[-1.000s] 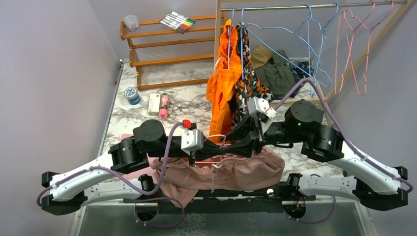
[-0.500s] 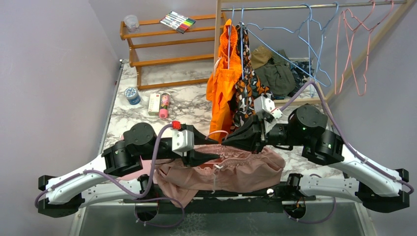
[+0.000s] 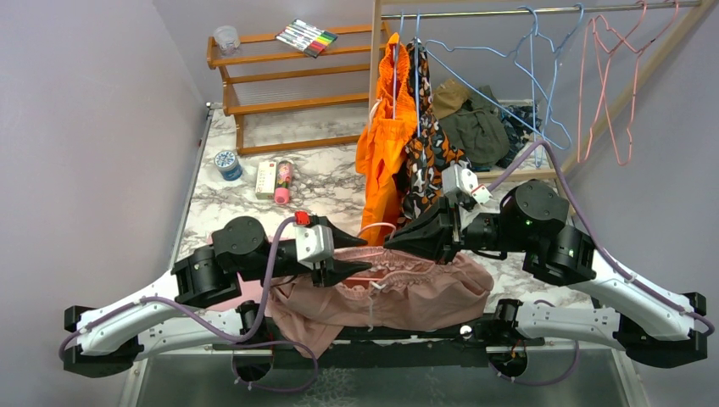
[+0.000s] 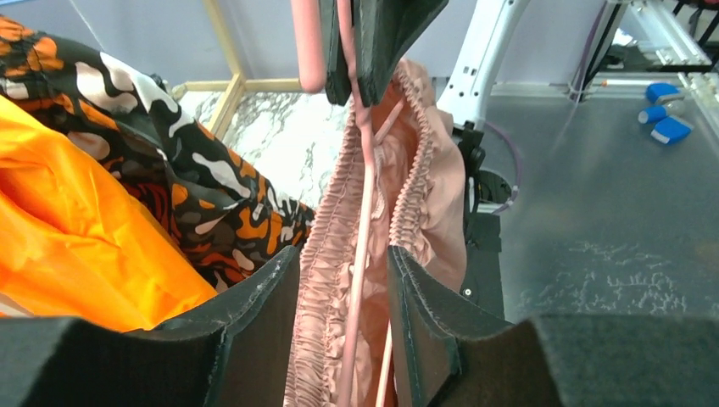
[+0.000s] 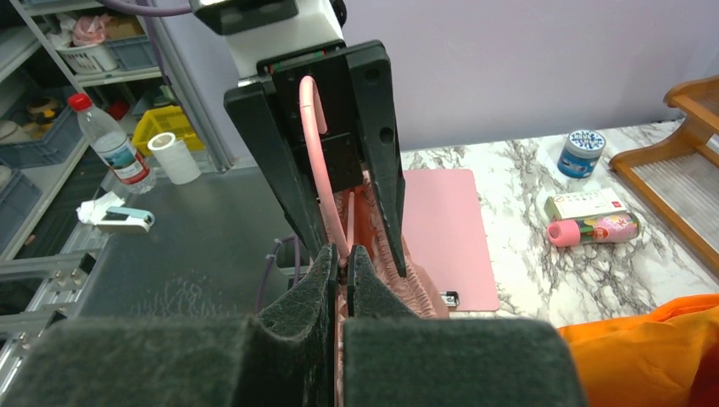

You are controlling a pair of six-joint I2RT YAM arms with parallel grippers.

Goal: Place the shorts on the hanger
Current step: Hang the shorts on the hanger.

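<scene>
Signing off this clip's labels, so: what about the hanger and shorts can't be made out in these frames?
1. Left wrist view: the hanger runs off the bottom edge between the fingers of the left gripper; its lower part is unseen.
2. Top view: hanger mostly hidden by the shorts and the right gripper.
3. Right wrist view: shorts mostly blocked by that gripper's own fingers.

Most of hanger [image 4: 363,222] inside shorts [image 4: 434,191]

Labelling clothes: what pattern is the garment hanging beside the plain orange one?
The garment is orange, black and grey camouflage; left wrist view shows it best.
</scene>
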